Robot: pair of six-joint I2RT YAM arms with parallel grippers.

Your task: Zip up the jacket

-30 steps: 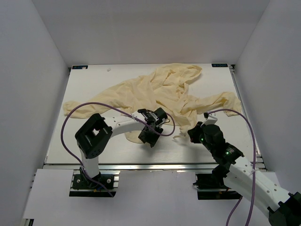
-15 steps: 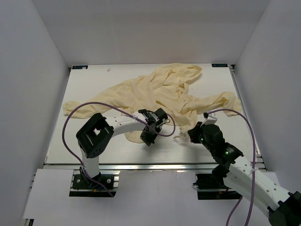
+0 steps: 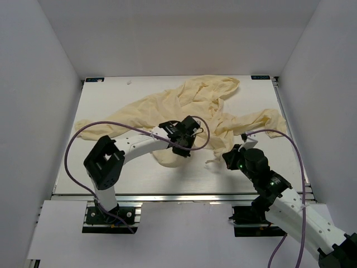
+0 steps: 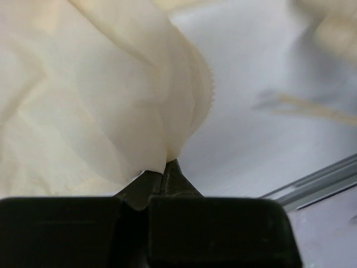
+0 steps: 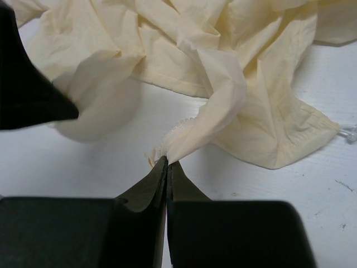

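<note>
The left end effector (image 4: pixel 166 167) pinches a fold of the jacket (image 4: pixel 95 95) bunched just ahead of it; the right end effector (image 5: pixel 167 162) pinches a gathered edge likewise. Either shallow bite may slip free if pulled taut.

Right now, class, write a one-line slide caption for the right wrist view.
Right gripper shut on a bunched edge of the cream jacket, which lies crumpled on the white table.

Robot lab cell, white table (image 3: pixel 189 178) boxed by plain white walls (image 3: pixel 39 84), aluminium rail (image 3: pixel 178 196)
</note>
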